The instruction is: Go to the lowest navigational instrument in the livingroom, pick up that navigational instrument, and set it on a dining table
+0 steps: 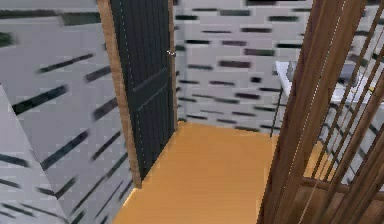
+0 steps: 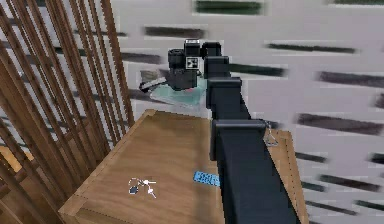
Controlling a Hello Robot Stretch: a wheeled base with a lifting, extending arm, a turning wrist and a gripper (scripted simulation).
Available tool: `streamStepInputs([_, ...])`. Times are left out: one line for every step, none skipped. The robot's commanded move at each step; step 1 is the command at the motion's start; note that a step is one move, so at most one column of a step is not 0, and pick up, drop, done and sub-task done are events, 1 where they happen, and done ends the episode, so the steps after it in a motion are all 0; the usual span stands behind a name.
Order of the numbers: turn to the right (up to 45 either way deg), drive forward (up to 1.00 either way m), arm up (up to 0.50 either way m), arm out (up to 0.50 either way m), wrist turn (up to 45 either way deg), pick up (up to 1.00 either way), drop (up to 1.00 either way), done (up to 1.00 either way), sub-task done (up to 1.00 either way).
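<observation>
White wall w/ dark dashes (image 2: 320, 90) at the back, wooden tabletop (image 2: 110, 165) in front, slatted wood frame (image 2: 60, 90) at the arm side view's left. Arm (image 2: 240, 150) reaches out across the tabletop. The pincer (image 2: 172, 78) sits at its far end, by a pale grey-green shape (image 2: 155, 93) past the tabletop's far edge.

Pincer state: can't tell whether the fingers are apart or together. Can't tell if it holds anything either, since that shape lies right at or behind it.

Task's thing: nothing reads clearly as a nav instrument. Best guess is the grey-green shape at the pincer. Other candidates on the tabletop are a small pale blob w/ dark grey-blue bits (image 2: 140, 185) near the front edge and a flat blue item (image 2: 205, 179) just beside the arm.

Handling, as a judgement: prob small, rigid and lightish. Metal/glass means smooth and slippery, and the face is fragile. Grip across the solid body or rim, not on glass or moving parts.
</observation>
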Motion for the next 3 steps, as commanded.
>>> streamStepInputs([0.0, 0.0, 0.0, 0.0, -45.0, 0.0, 0.0, 0.0, 0.0])
streamStepInputs([0.0, 0.0, 0.0, 0.0, -45.0, 0.0, 0.0, 0.0, 0.0])
streamStepInputs([0.0, 0.0, 0.0, 0.0, -12.0, 0.0, 0.0, 0.0, 0.0])
